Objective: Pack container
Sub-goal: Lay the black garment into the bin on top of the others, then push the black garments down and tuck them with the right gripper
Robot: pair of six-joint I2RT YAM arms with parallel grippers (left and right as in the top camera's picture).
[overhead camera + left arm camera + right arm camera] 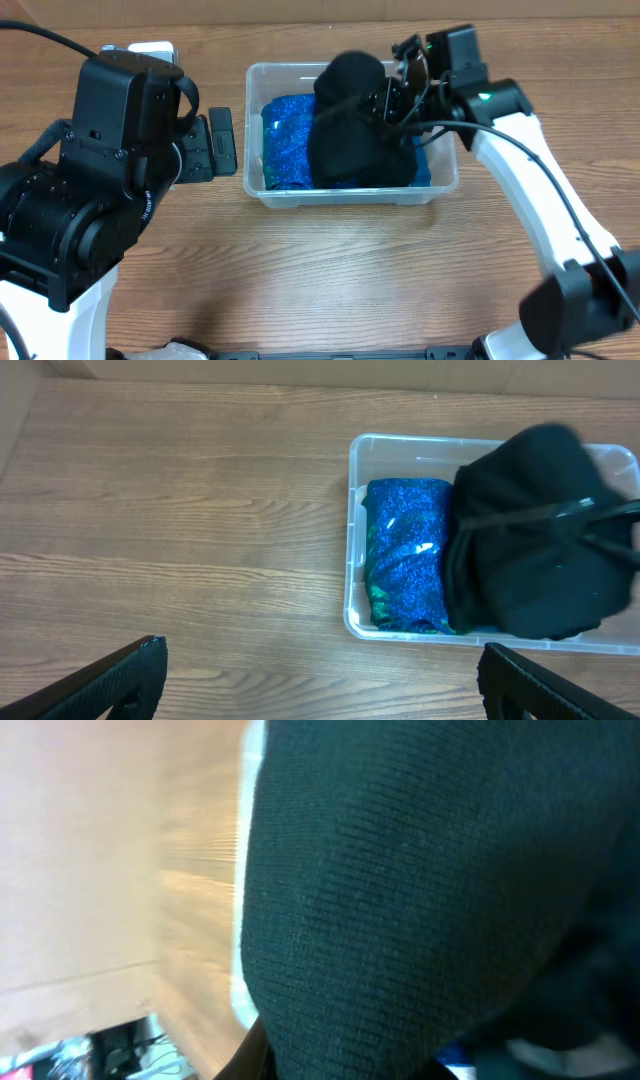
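Met black knit cloth first, pressed close to the right wrist camera and filling about two thirds of that view, weave plain to see. Caught a strip of wooden counter, a pale surface and some clutter to its left.

From overhead, found the container on the far half of the counter, upright, between the two arms. Saw through its clear walls to a blue glittery bundle lying in the part nearer the left arm, against that end wall. Noted the black knit cloth heaped over the other part, overlapping the bundle's near side and bulging up over the far rim.

Placed the right gripper over the middle of the container, set into the top of the heap. Found its fingers clamped on the cloth.

Placed the left gripper just beside the container's end wall, apart from it, above the counter. Checked the left wrist view: left fingers spread wide at the lower corners, with nothing between them but bare wood — and the container up and to the right of them.
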